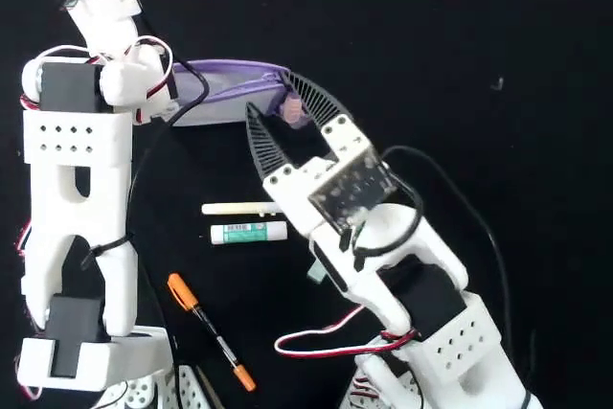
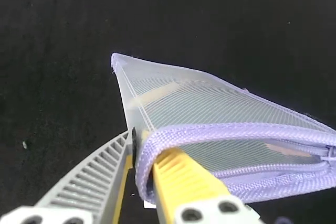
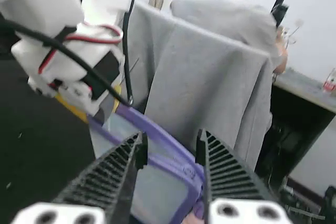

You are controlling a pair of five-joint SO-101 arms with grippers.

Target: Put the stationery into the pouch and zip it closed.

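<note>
Black tabletop [image 1: 498,141] fills the high view, with the pouch [image 1: 230,95] held up near its far edge, purple zip rim uppermost. The left gripper [image 1: 175,102] sits at the pouch's left end. The right gripper [image 1: 276,104] stands spread at the pouch's other end, its two black fingers [image 1: 261,141] on either side of that end and nothing clamped between them; a small pink item [image 1: 292,110] shows just beside them (what it is I cannot tell). Outside the pouch, nearer the arms, lie a cream stick [image 1: 235,208], a glue stick [image 1: 249,232] just beside it, and an orange pen [image 1: 209,330] well apart toward the front.

From the left wrist, the left gripper [image 2: 144,169] is clamped tight on the purple zip edge of the pouch [image 2: 210,108], yellow jaw on one face, grey jaw on the other. The mesh body stretches away over the dark table [image 2: 210,14].

From the right wrist, the right gripper [image 3: 171,142] is held well apart, gripping nothing, with the pouch [image 3: 178,163] rim running between its fingers. The left gripper [image 3: 79,103] holds the pouch's far end, and grey cloth [image 3: 210,87] hangs behind.
</note>
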